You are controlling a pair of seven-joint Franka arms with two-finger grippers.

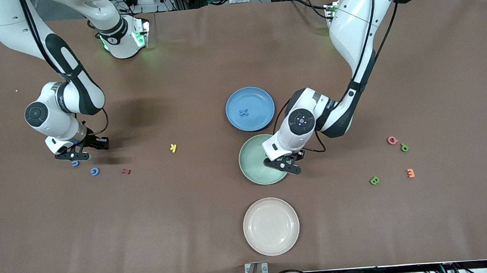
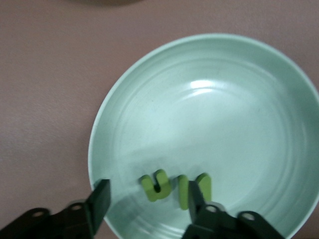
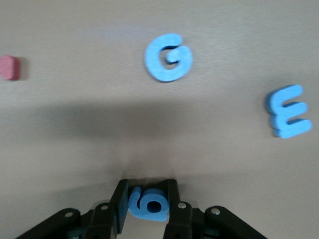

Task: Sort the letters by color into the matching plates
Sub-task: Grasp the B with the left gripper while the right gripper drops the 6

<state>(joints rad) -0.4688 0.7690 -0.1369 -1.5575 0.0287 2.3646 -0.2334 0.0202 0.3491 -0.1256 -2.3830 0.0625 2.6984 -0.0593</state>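
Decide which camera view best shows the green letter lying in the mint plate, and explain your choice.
The left wrist view: the green letter lies in plain sight in the mint plate, between the left claw's open fingers. In the front view that claw hides it. The right wrist view shows only blue letters and a red one.

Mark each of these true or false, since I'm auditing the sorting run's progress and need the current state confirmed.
1. The round pale pinkish beige plate holds a letter. False: nothing lies in it.
2. The right claw is shut on a small blue foam letter. True.
3. The left claw is open over the round pale mint green plate. True.
4. The round blue plate holds a yellow letter. False: it holds a blue piece.
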